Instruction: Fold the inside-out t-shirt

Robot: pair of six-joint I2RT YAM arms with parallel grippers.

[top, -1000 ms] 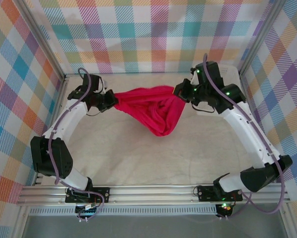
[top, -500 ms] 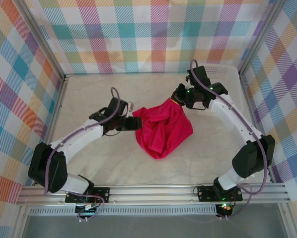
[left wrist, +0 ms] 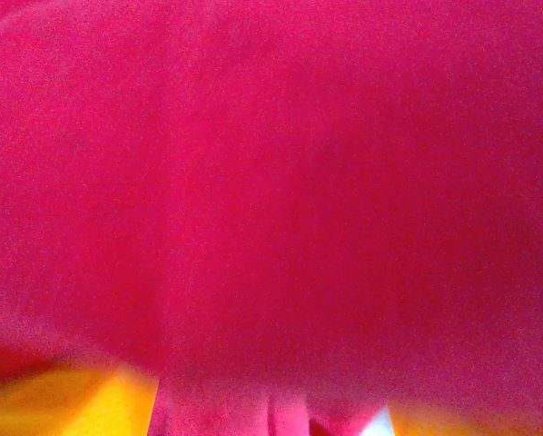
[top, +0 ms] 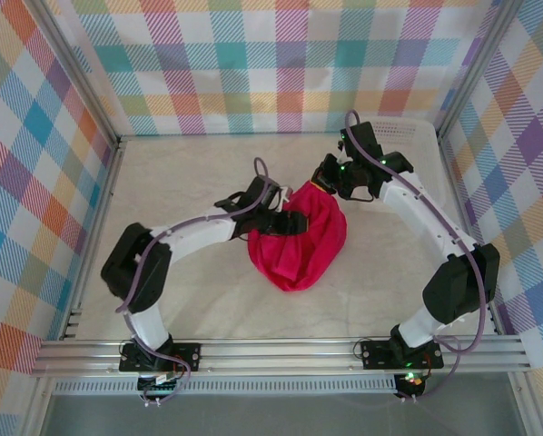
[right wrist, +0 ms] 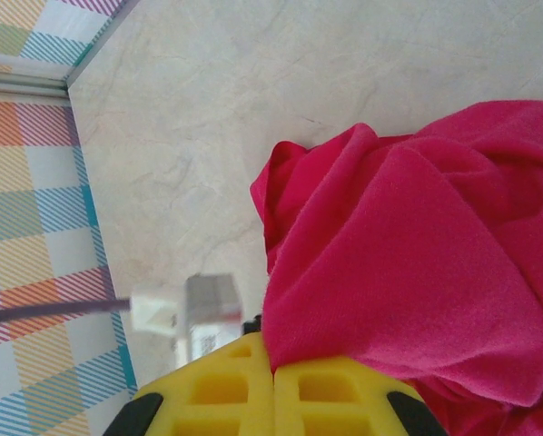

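Note:
The inside-out t-shirt [top: 299, 241] is a bunched crimson heap in the middle of the table, drawn up to a peak at its far right. My right gripper [top: 325, 185] is shut on that peak. In the right wrist view its yellow fingers [right wrist: 330, 391] meet with a fold of the t-shirt [right wrist: 408, 272] pinched between them. My left gripper [top: 285, 221] is pushed against the heap's left side. In the left wrist view the t-shirt [left wrist: 271, 182] covers nearly everything, and the yellow fingers [left wrist: 63, 400] stand wide apart at the bottom corners, open.
A white lattice basket [top: 415, 126] stands at the back right corner, behind the right arm. Plaid walls [top: 35, 136] close in the pale tabletop [top: 181, 300] on three sides. The left arm reaches across the table's left half.
My left gripper let go of the shirt's left corner, opened and swung right into the cloth. The shirt went from a stretched span to a bunch under the right gripper.

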